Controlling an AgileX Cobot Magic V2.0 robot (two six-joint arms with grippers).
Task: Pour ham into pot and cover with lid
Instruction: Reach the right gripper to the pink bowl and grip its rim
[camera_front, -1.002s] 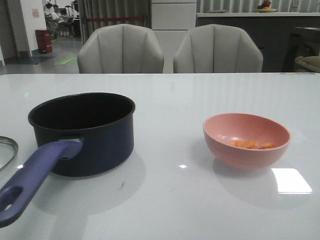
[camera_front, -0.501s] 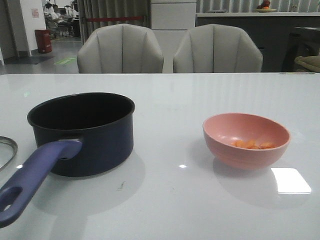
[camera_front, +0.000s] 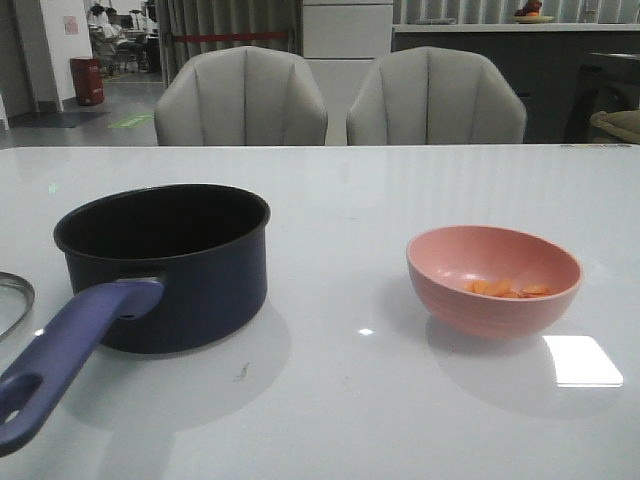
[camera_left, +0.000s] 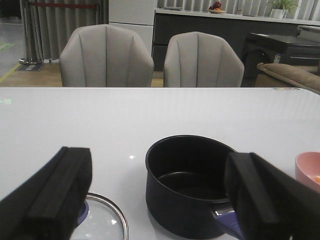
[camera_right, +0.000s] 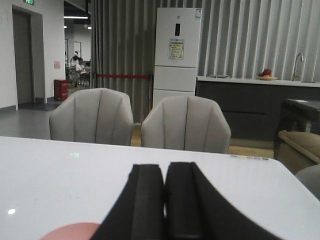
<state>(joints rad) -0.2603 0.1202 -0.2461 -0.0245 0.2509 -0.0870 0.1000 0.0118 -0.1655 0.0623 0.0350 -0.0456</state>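
Pot not shifted; one lid.

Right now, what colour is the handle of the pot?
Purple-blue; the handle shows best in the front view.

Plenty of open tabletop around the pot, not much in the way

Right of the pot there's a wide bare stretch before the pink bowl, easy pass-through. The pot's long handle sticks out toward the near edge, and the lid lies flat just left of the pot, so that side is tighter. Behind the pot it's clear up to the two chairs.
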